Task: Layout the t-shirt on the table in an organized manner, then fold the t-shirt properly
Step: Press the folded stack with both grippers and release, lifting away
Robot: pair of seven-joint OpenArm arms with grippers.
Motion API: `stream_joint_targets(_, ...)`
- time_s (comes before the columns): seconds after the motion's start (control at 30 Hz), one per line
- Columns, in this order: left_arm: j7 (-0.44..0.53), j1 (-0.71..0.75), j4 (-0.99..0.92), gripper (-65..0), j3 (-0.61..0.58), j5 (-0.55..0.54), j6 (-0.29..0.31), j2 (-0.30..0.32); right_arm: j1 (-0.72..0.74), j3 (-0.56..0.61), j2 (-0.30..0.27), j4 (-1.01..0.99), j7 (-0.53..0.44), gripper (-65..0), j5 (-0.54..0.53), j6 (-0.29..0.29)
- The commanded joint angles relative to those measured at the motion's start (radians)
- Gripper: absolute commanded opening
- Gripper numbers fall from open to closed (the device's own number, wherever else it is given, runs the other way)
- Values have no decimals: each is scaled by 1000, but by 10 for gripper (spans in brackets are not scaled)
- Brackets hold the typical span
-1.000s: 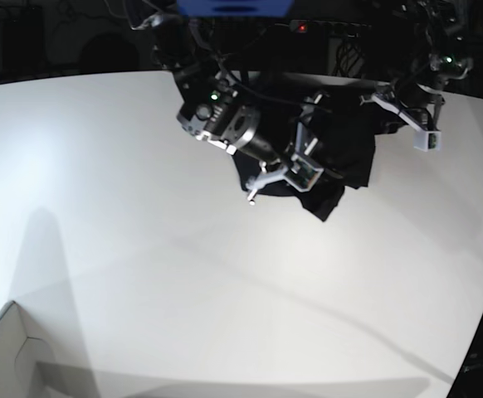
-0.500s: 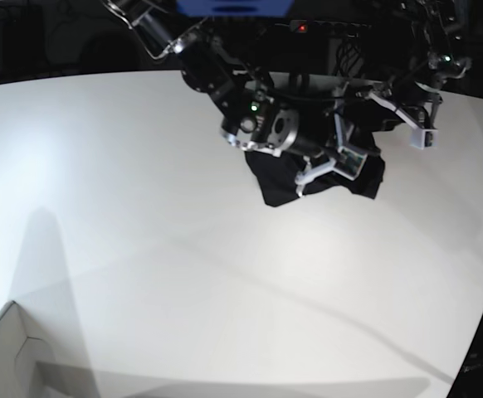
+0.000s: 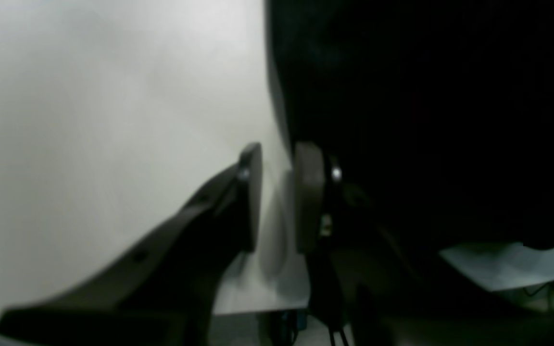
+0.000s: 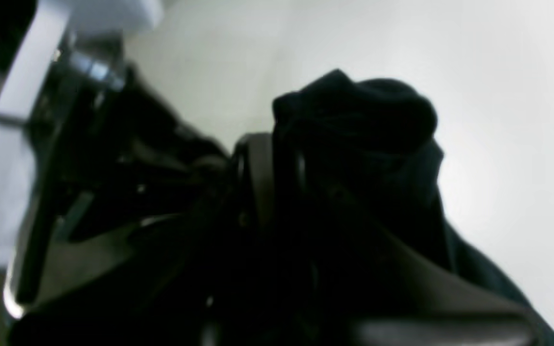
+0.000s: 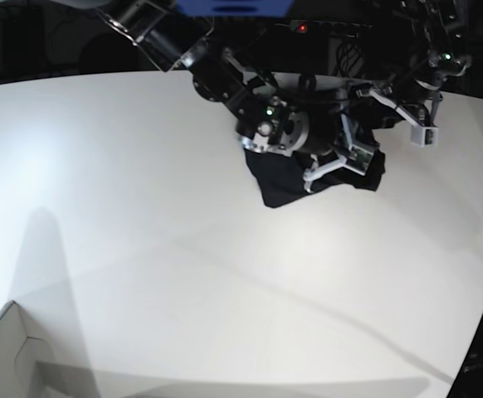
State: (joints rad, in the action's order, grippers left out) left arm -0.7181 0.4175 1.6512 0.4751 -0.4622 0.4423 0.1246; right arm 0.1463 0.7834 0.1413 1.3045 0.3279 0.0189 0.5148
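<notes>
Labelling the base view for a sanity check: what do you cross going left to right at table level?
Corner of a white box → bare stretch of the large white table → right gripper, shut on the bunched black t-shirt → left gripper, slightly open, beside the shirt's far edge.

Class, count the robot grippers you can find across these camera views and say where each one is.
2. The left gripper hovers over the smooth white table, beside the crumpled black fabric t-shirt. The right gripper is shut on the t-shirt, mid-table.
</notes>
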Motion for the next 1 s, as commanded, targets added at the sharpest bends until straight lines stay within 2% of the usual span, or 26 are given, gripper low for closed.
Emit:
stream_joint_targets(0.0, 16, -4, 19, -534, 3, -13, 10, 8, 25, 5, 16, 14, -37, -602, -18, -2)
stream_joint_targets(0.17, 16, -2, 19, -534, 4, -13, 10, 7, 20, 8, 16, 34, -37, -394, -18, -3)
stream_joint_targets(0.3, 16, -1, 19, -534, 6, -13, 10, 8, -1, 0, 16, 134, -37, -304, -18, -3)
stream_joint_targets(0.57, 16, 4, 20, -534, 7, -19, 11, 10, -123, -264, 16, 320, -29, -298, -18, -5)
stream_joint_targets(0.7, 16, 4, 20, -534, 60, -22, 11, 10, -219, -385, 16, 416, -29, -297, -17, -5)
stream_joint_targets(0.8, 16, 4, 20, -534, 95, -22, 13, 13, -331, -422, 5, 498, -29, -296, -14, -5)
stream_joint_targets(0.97, 16, 1, 22, -534, 116, -22, 13, 16, -439, -413, -21, 533, -29, -296, -14, -6)
